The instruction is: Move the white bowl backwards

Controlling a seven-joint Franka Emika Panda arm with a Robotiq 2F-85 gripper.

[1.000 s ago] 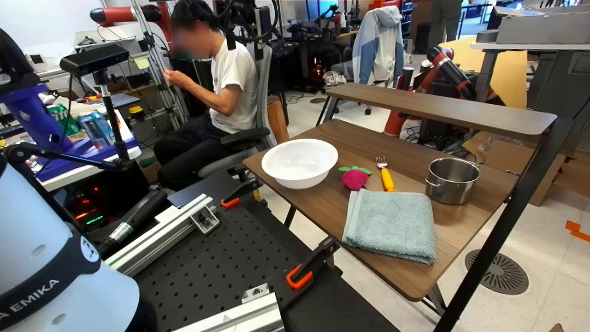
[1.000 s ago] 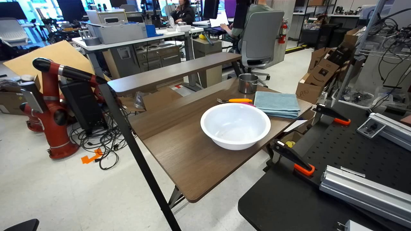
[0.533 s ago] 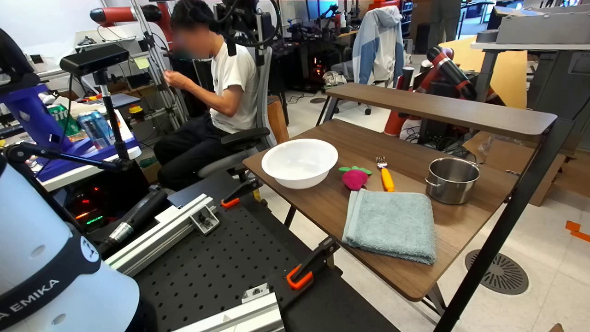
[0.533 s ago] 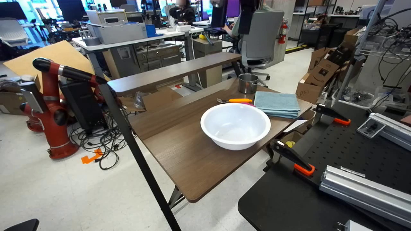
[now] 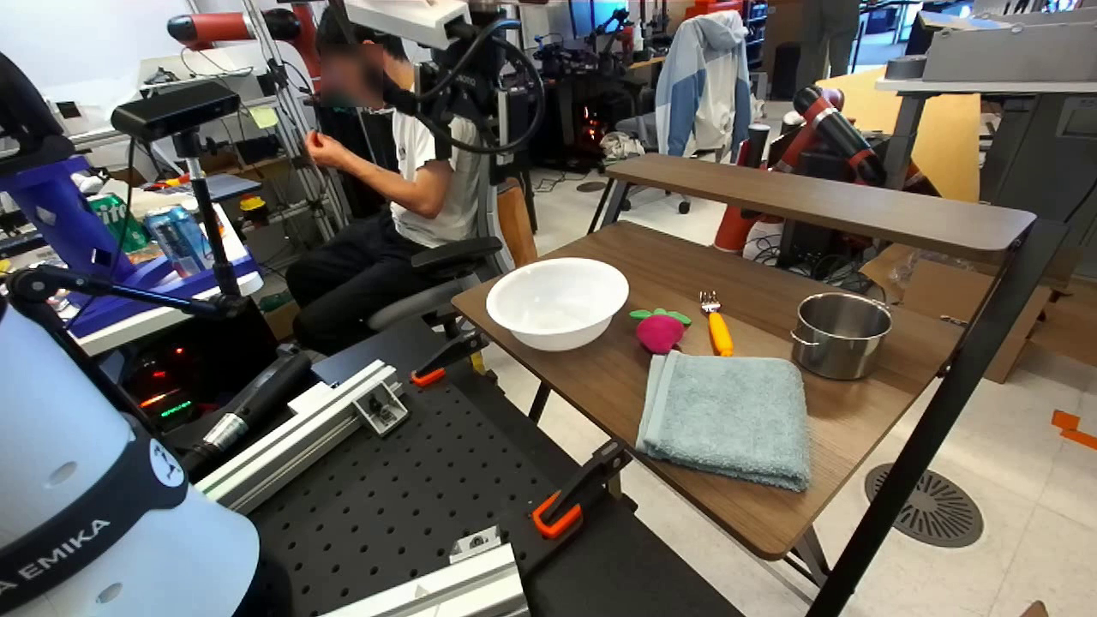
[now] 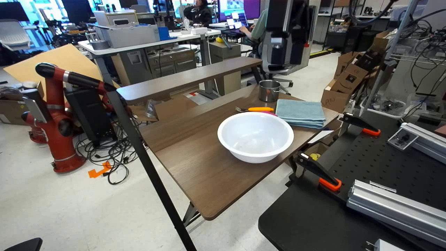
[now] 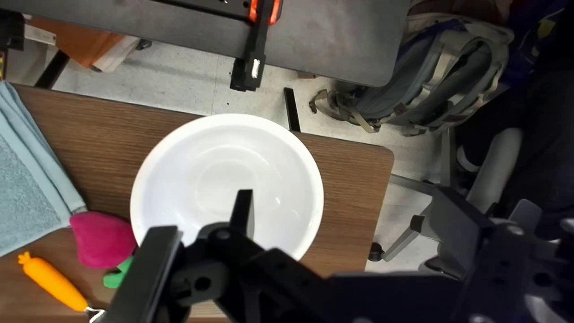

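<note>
At the far left of an exterior view, the arm [image 5: 94,454] wears a band [image 5: 120,497] reading "A EMIKA". Next, the hand [image 7: 204,213] hangs well above the bench [image 5: 591,377], released, fingers [image 7: 241,210] spread, as the wrist view shows most plainly. Lower down, the white bowl [image 5: 557,300] stands upright toward the bench's left end, its rim close to the long edge; a stretch of wood lies between it and the raised shelf [image 5: 823,197]. Just right sits a magenta toy [image 5: 660,332] with green leaves [image 5: 679,318]; in an exterior view the bowl masks all but a strip [image 6: 270,113]. Then come an orange-handled fork [image 5: 720,334], a folded towel [image 5: 728,420] and, near the right end, a metal pot [image 5: 844,343], the last shown by the exterior views alone. Farther right, a cardboard box [image 6: 336,97] bears handwriting too small to read.
</note>
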